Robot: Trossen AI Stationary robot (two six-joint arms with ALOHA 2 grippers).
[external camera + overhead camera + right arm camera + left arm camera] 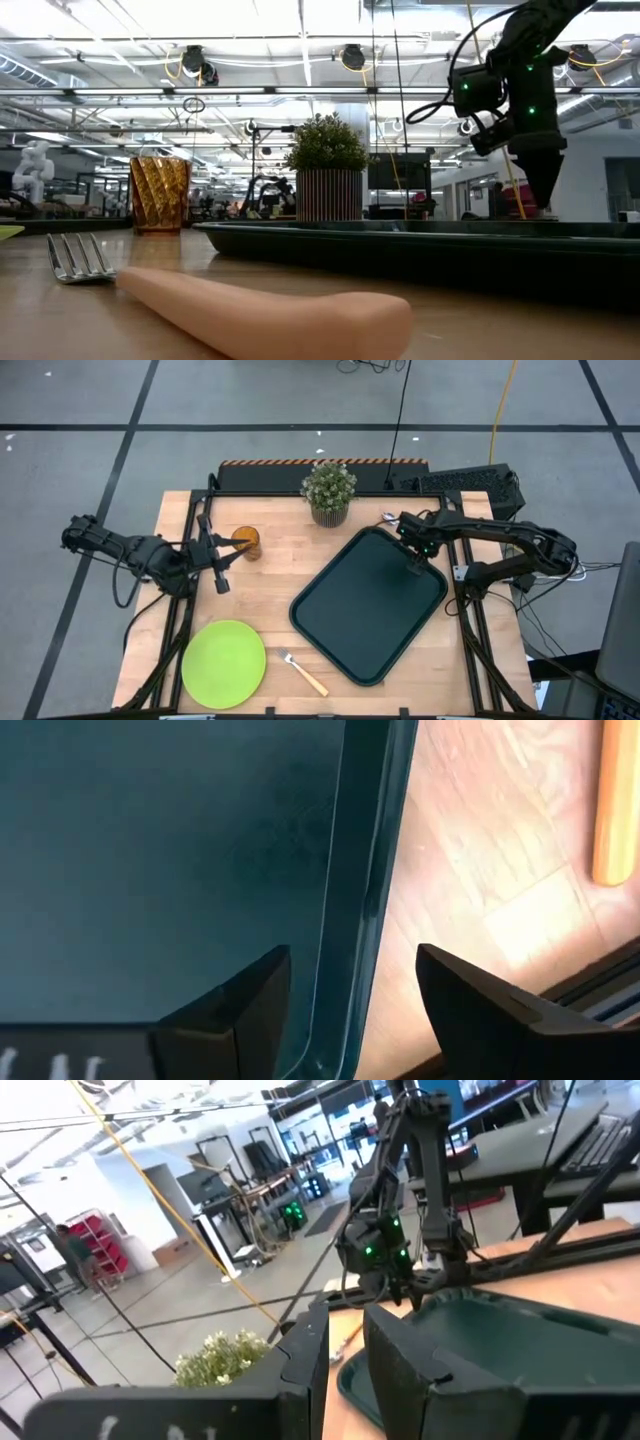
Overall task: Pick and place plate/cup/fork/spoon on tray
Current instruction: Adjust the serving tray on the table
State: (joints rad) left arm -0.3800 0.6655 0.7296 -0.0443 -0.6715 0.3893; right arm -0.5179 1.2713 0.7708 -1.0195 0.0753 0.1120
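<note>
fork [230, 305]: being seen nearest in the low view, lying flat on the bench [270, 575] just beside the plate; light, stiff, thin, judged best pinched across the handle.
plate [223, 663]: being shown at the near left corner of the bench, apart from the tray; rigid and light but smooth and low, so a rim grip is judged safest.
tray [368, 605]: being shown lying angled on the right half, nothing seen on it; stiff, wide, raised rim.
right end effector [350, 995]: being held with fingers wide, straddling the tray's far-right rim, nothing clamped between them.
cup [246, 542]: being shown upright at far left; light, slick ribbed wall, possibly brittle, so a side grip at mid-height is judged best.
left end effector [220, 556]: being held high above the bench, fingers narrowly parted, empty.
spoon [617, 800]: metal head and orange handle being seen beyond the tray rim.
potted plant [329, 493]: being shown at the far edge, not part of the task.
</note>
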